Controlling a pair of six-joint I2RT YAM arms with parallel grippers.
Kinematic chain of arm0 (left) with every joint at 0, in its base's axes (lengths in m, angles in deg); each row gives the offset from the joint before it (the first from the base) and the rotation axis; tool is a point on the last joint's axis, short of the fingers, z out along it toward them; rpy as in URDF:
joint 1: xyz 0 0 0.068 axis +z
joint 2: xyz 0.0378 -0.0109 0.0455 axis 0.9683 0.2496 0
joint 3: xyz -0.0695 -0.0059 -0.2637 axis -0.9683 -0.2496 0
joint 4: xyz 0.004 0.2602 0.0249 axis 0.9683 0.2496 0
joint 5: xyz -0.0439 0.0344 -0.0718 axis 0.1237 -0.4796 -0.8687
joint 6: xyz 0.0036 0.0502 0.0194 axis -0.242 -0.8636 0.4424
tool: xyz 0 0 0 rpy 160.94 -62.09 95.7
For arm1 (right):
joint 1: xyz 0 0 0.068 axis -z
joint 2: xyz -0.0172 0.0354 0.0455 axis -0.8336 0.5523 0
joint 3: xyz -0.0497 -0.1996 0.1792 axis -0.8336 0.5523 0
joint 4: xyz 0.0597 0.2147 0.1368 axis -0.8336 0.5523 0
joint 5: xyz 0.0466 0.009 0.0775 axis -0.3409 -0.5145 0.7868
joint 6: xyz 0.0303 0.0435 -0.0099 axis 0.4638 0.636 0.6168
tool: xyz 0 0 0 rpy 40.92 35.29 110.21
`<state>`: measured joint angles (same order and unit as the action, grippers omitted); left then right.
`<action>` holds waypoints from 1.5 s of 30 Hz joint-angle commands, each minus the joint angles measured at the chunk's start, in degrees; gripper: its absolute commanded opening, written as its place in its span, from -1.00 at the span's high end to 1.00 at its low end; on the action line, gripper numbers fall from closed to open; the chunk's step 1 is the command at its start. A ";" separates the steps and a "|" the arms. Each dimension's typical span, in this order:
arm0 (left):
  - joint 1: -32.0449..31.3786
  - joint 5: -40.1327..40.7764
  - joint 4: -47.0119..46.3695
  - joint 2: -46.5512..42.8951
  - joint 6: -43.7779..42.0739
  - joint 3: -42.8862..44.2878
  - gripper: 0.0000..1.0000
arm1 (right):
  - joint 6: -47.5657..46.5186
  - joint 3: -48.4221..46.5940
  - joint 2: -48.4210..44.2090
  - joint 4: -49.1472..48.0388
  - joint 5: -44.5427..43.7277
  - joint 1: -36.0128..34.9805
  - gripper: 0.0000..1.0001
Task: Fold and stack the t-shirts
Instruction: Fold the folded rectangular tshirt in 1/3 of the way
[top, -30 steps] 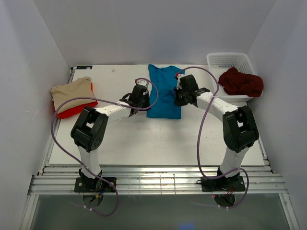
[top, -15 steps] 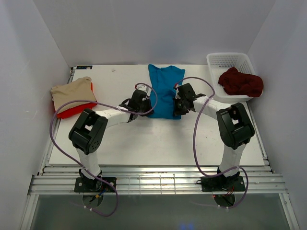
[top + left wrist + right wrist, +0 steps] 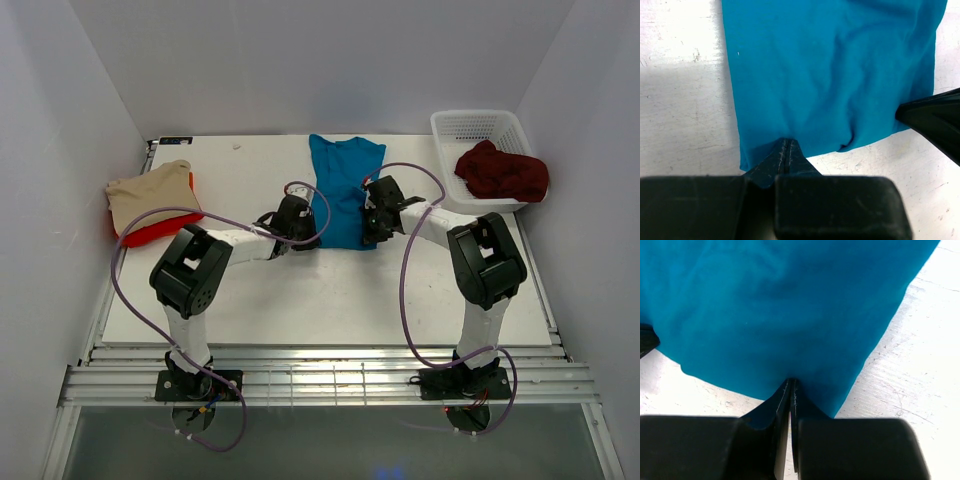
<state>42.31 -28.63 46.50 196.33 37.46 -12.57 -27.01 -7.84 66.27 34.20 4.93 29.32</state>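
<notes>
Left gripper (image 3: 785, 143) and right gripper (image 3: 791, 382) are clamped shut on the teal t-shirt's (image 3: 345, 180) near hem, apparently starting its fold mid-tabletop (image 3: 300, 300). The next move likely calls for carrying the hem evenly toward the far edge.

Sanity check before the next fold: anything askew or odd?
Nothing damaged. The maroon t-shirt lies bunched up, unfolded, in the basket. The red t-shirt pokes out unevenly under the beige t-shirt, far left.
</notes>
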 commanded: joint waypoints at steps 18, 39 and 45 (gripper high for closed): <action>0.63 6.91 11.23 1.01 -7.31 2.75 1.00 | -3.36 -3.65 2.08 8.83 -8.88 0.17 0.85; -6.22 2.33 16.23 -18.76 -1.24 -14.21 1.00 | 1.82 14.18 -15.22 11.99 -6.67 -6.58 0.85; -10.53 4.70 18.08 -26.13 0.51 -14.05 1.00 | 3.93 12.18 -22.78 15.16 -8.52 -9.67 0.85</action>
<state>33.63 -25.63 63.33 175.98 36.61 -27.68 -24.91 6.76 48.59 46.50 -1.76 20.62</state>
